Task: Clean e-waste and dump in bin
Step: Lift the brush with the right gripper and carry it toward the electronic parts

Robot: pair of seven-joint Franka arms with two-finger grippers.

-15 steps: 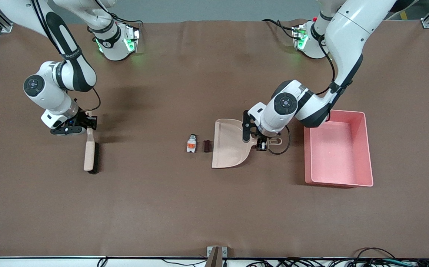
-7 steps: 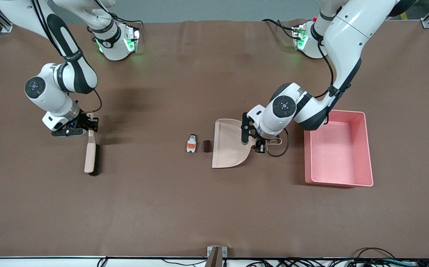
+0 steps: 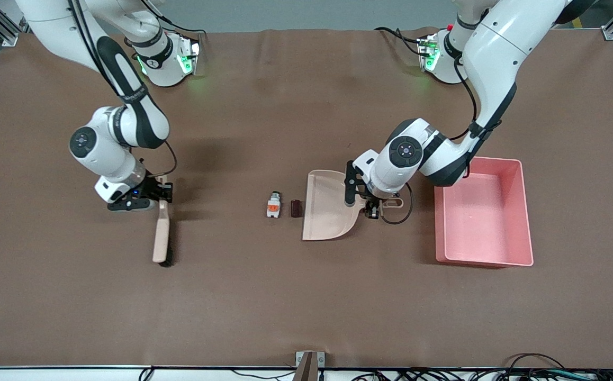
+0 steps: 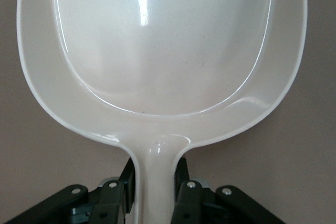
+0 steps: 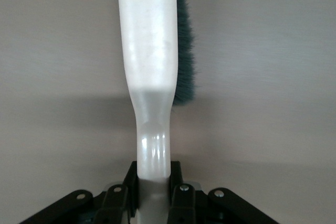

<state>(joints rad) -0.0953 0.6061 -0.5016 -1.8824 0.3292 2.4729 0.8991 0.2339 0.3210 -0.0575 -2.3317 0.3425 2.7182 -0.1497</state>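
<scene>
The e-waste lies mid-table: a white-grey component with an orange patch (image 3: 273, 206) and a dark maroon block (image 3: 296, 207) beside it. The beige dustpan (image 3: 327, 206) rests with its wide mouth next to the maroon block. My left gripper (image 3: 372, 203) is shut on the dustpan's handle, as the left wrist view (image 4: 155, 182) shows, with the pan (image 4: 163, 51) ahead of it. My right gripper (image 3: 158, 193) is shut on the handle of a beige brush (image 3: 161, 235) with dark bristles, low over the table toward the right arm's end. It also shows in the right wrist view (image 5: 154, 182).
The pink bin (image 3: 523, 211) stands on the table toward the left arm's end, beside the dustpan handle, and nothing shows inside it. A brown mat (image 3: 285, 296) covers the table. Cables lie along the table edge nearest the front camera.
My right arm has carried the brush toward the e-waste and lower in the front view. My left gripper and the dustpan have barely moved.
</scene>
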